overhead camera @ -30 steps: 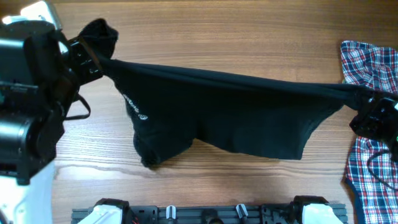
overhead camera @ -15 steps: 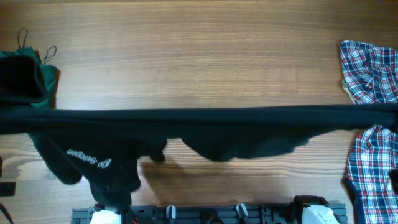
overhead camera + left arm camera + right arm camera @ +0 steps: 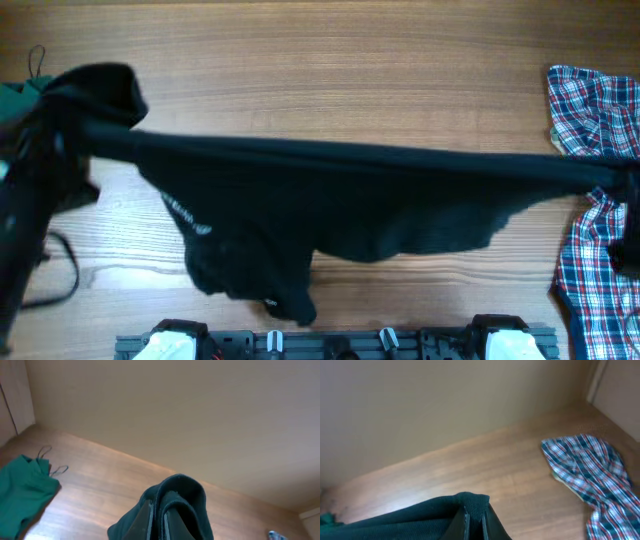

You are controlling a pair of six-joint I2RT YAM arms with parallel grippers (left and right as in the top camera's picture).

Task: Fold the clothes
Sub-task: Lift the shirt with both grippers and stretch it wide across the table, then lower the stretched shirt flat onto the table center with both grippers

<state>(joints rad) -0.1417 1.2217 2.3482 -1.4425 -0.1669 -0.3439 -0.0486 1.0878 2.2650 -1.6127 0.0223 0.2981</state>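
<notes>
You are holding the black shirt (image 3: 340, 200) stretched over the table (image 3: 300, 60); left gripper (image 3: 159, 515) and right gripper (image 3: 475, 521) are each pinching one end.

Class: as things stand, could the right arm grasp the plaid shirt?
Probably not yet: the right gripper is shut on the black shirt, stretched to the left gripper. The plaid shirt lies uncovered nearby.

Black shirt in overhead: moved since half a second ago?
Yes. The black shirt now has its left end farther from the base rail, so its taut top edge slants; the right end, by the plaid shirt, has barely shifted.
</notes>
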